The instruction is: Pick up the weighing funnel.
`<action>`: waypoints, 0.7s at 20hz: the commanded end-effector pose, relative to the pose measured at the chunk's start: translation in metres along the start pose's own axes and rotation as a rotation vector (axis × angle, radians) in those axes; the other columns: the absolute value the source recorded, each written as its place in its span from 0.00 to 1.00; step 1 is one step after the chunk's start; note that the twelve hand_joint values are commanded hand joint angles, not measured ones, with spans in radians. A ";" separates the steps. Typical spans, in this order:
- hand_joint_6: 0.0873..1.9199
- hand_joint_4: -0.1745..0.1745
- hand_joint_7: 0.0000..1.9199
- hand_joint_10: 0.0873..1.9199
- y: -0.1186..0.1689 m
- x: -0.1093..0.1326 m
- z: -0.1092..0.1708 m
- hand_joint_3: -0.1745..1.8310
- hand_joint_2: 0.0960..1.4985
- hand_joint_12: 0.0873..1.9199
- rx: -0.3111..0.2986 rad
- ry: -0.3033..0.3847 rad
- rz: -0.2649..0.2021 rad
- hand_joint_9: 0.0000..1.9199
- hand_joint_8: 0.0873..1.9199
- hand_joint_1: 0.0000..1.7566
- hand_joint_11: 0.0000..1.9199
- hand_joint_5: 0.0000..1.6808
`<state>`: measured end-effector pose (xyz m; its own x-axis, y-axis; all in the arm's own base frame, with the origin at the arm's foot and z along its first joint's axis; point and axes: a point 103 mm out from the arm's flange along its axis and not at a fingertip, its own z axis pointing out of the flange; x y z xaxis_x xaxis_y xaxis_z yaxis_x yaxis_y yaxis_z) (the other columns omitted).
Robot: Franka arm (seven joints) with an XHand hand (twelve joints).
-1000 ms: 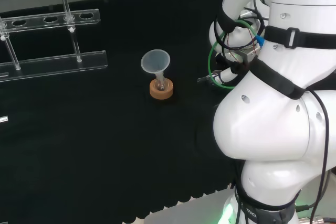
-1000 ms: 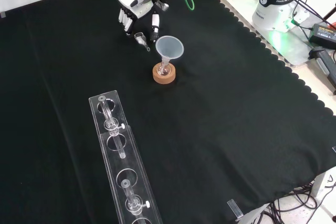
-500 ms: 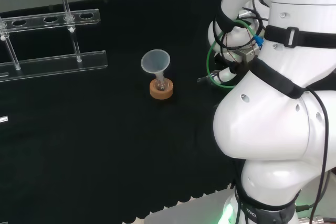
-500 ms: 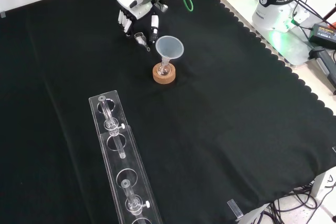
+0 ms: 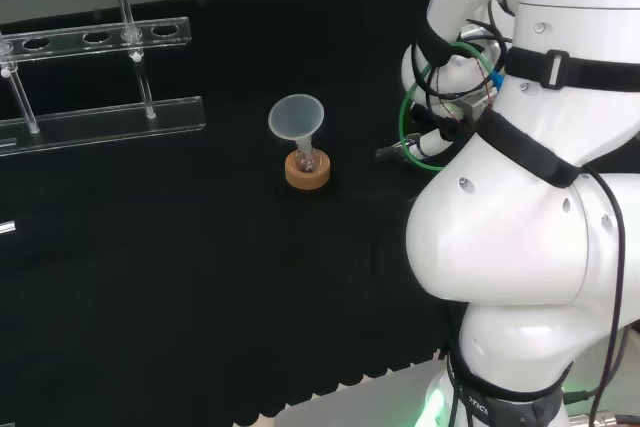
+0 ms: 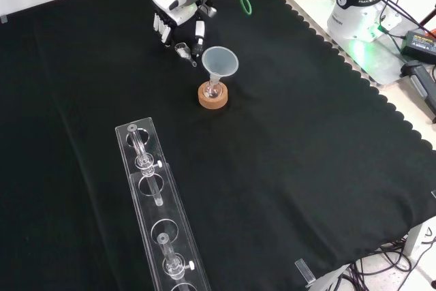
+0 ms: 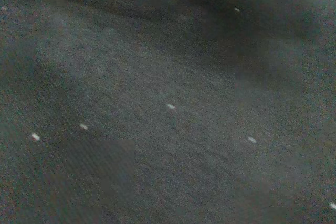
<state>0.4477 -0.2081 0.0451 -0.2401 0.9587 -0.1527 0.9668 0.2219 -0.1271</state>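
In the front view the weighing funnel (image 6: 183, 50), a small clear scoop with a short stem, lies on the black cloth just up and left of the big funnel (image 6: 220, 61). The black and white hand (image 6: 178, 20) hangs right over it, coming in from the top. Its fingers (image 6: 161, 30) and thumb (image 6: 198, 33) point down, straight and spread, with the weighing funnel low between them. I cannot tell whether they touch it. In the head view the arm's white links (image 5: 520, 197) cover most of the hand. The wrist view has black cloth (image 7: 168, 108) close up.
The big funnel (image 5: 297, 117) stands in a small flask on a cork ring (image 6: 212, 96), close beside the hand. A long clear test tube rack (image 6: 160, 223) lies nearer the front view's bottom and is at the far left in the head view (image 5: 100, 77). The cloth's scalloped edge (image 6: 381, 100) runs along the front view's right.
In the front view the hand has hardly moved. The weighing funnel stays at about the same spot on the cloth.
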 end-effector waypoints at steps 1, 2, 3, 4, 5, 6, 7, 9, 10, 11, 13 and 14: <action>0.57 0.00 0.72 0.25 0.004 0.007 0.000 0.09 0.46 0.53 0.018 -0.004 0.000 0.68 0.40 0.31 0.59 0.57; 0.57 0.00 0.72 0.25 0.006 0.008 0.000 0.09 0.46 0.53 0.019 -0.006 0.000 0.68 0.40 0.31 0.59 0.57; 0.57 0.00 0.72 0.24 0.006 0.008 0.000 0.09 0.46 0.53 0.018 -0.006 0.000 0.68 0.40 0.31 0.59 0.57; 0.58 0.00 0.72 0.24 0.007 0.008 0.000 0.09 0.46 0.53 0.017 -0.005 0.000 0.68 0.40 0.31 0.59 0.57; 0.58 0.00 0.72 0.24 0.007 0.008 0.000 0.09 0.46 0.53 0.016 -0.004 0.000 0.68 0.40 0.31 0.58 0.56; 0.58 0.00 0.72 0.24 0.007 0.009 0.000 0.09 0.46 0.53 0.016 -0.002 -0.003 0.68 0.40 0.31 0.58 0.56; 0.58 0.00 0.72 0.24 0.007 0.008 -0.001 0.09 0.46 0.53 0.017 -0.002 -0.006 0.68 0.40 0.31 0.58 0.56; 0.58 0.00 0.72 0.24 0.009 0.009 -0.001 0.09 0.46 0.54 0.018 -0.016 -0.012 0.68 0.40 0.31 0.58 0.56; 0.58 0.00 0.72 0.24 0.010 0.009 -0.001 0.09 0.46 0.54 0.016 -0.018 -0.010 0.68 0.40 0.31 0.58 0.56; 0.58 0.00 0.72 0.24 0.010 0.009 -0.001 0.09 0.46 0.54 0.017 -0.019 -0.009 0.68 0.40 0.31 0.58 0.56; 0.58 0.00 0.71 0.24 0.008 0.004 -0.003 0.09 0.46 0.54 0.037 -0.027 -0.003 0.67 0.40 0.31 0.58 0.56; 0.58 0.00 0.70 0.25 0.006 0.000 -0.005 0.09 0.46 0.56 0.047 -0.029 0.006 0.66 0.41 0.30 0.56 0.55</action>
<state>0.4552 -0.1972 0.0441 -0.2485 0.9541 -0.1669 0.9633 0.2253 -0.1461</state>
